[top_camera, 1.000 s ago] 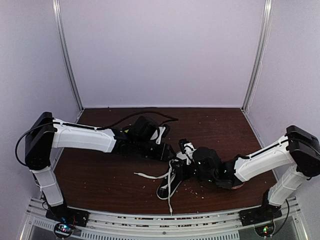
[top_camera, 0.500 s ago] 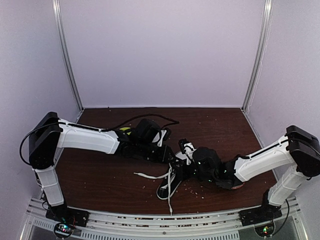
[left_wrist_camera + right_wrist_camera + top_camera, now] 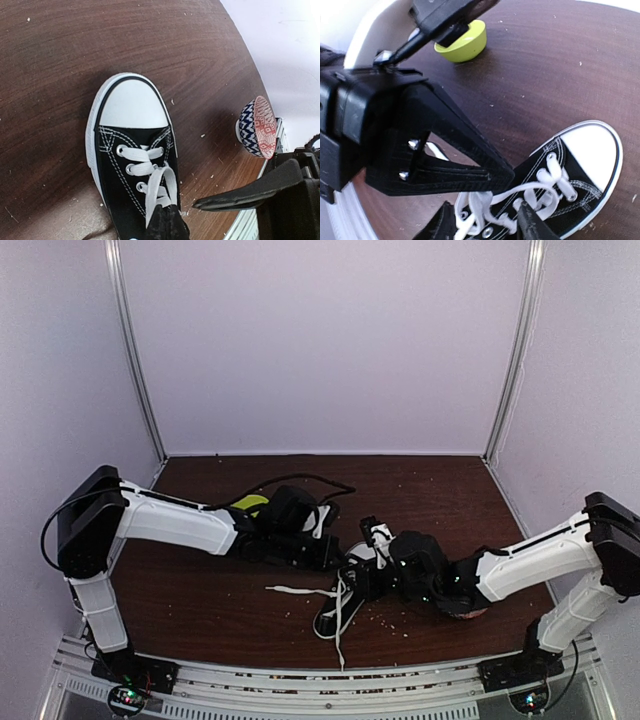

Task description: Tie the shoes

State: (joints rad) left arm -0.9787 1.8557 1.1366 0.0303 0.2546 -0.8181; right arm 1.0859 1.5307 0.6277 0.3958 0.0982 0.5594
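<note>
Dark wood table (image 3: 190,600), sneaker (image 3: 327,623) centre-front, long axis running from the heel at the near edge back to the toe. Left fingers (image 3: 235,192) and right fingers (image 3: 450,155) meet over the laces (image 3: 155,187) at mid-shoe. The left pair stands narrow with a strand at the gap, the right pair apart; whether the left actually pinches it, cannot tell. Neither side clearly nearer.

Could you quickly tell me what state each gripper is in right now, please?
Left gripper: cannot be told; its fingertips sit close together over the sneaker.
Right gripper: open over the white lace.
</note>
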